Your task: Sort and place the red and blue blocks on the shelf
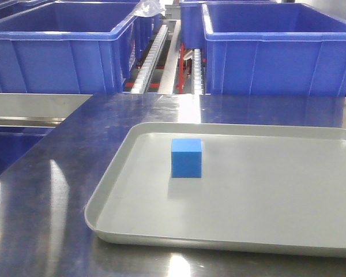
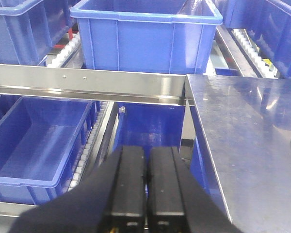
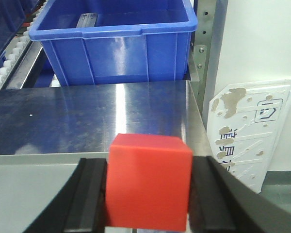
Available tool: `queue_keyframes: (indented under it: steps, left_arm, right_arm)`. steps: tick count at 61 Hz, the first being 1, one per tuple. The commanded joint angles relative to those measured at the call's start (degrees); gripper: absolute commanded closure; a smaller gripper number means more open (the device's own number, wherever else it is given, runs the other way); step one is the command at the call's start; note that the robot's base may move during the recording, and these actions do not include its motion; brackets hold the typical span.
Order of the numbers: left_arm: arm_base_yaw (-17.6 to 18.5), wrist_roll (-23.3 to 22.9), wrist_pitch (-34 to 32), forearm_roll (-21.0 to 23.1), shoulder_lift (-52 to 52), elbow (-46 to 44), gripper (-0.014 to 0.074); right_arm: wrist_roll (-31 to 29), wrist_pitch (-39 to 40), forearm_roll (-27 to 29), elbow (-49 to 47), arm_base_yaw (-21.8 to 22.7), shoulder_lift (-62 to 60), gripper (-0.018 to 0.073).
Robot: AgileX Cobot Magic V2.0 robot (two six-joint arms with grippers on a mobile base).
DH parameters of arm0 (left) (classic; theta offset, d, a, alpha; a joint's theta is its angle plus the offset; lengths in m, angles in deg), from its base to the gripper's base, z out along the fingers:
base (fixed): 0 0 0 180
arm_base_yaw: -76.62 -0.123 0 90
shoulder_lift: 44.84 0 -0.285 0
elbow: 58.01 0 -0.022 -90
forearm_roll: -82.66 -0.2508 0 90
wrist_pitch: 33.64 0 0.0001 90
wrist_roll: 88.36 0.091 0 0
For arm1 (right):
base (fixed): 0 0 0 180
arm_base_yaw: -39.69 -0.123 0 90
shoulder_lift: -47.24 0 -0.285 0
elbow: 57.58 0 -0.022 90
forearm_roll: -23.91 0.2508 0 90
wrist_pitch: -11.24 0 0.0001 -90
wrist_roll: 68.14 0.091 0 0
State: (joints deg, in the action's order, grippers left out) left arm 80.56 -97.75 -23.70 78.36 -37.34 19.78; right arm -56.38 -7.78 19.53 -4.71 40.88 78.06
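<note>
The blue block (image 1: 186,157) rests on the pale grey tray (image 1: 288,231), left of its middle, with no gripper near it in the front view. A red block (image 3: 149,180) fills the space between the black fingers of my right gripper (image 3: 148,194), which is shut on it well above table height. My left gripper (image 2: 146,182) is shut with nothing in it, hanging left of the steel table over the shelf (image 2: 87,83) and its lower bins. The shelf's steel rail (image 1: 23,107) and roller tracks (image 1: 153,55) lie behind the table.
Big blue bins stand on the shelf: left (image 1: 57,49) and right (image 1: 277,49) in the front view, one ahead of the right gripper (image 3: 116,41), a low one (image 2: 36,141) under the left. The steel tabletop (image 1: 40,196) bears the tray. A white panel (image 3: 252,131) leans at the right.
</note>
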Motion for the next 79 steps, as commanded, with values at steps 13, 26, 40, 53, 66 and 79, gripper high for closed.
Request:
queue_keyframes:
  steps: [13, 26, 40, 53, 66, 79]
  left_arm:
    - [0.1, -0.1, -4.6, 0.4, -1.1, 2.4, 0.0461]
    - [0.1, -0.2, -1.7, 0.5, 1.0, -2.6, 0.0461]
    - [4.6, -0.2, 16.1, -1.2, 16.8, -23.4, 0.0462]
    - [8.4, -0.2, 23.7, -4.1, 30.8, -37.8, 0.0461]
    - [8.5, -0.2, 20.9, -2.7, 33.6, -40.1, 0.0461]
    - [8.5, -0.2, 20.7, -2.3, 34.0, -40.0, 0.0461]
  right_arm:
    - [-0.2, 5.7, -0.9, -1.7, 0.4, 0.2, 0.051]
    - [-0.2, 5.7, -0.9, -1.7, 0.4, 0.2, 0.051]
    - [-0.2, 5.7, -0.9, -1.7, 0.4, 0.2, 0.051]
    - [-0.2, 5.7, -0.9, -1.7, 0.4, 0.2, 0.051]
    - [-0.2, 5.7, -0.9, -1.7, 0.4, 0.2, 0.051]
    - [-0.2, 5.7, -0.9, -1.7, 0.4, 0.2, 0.051]
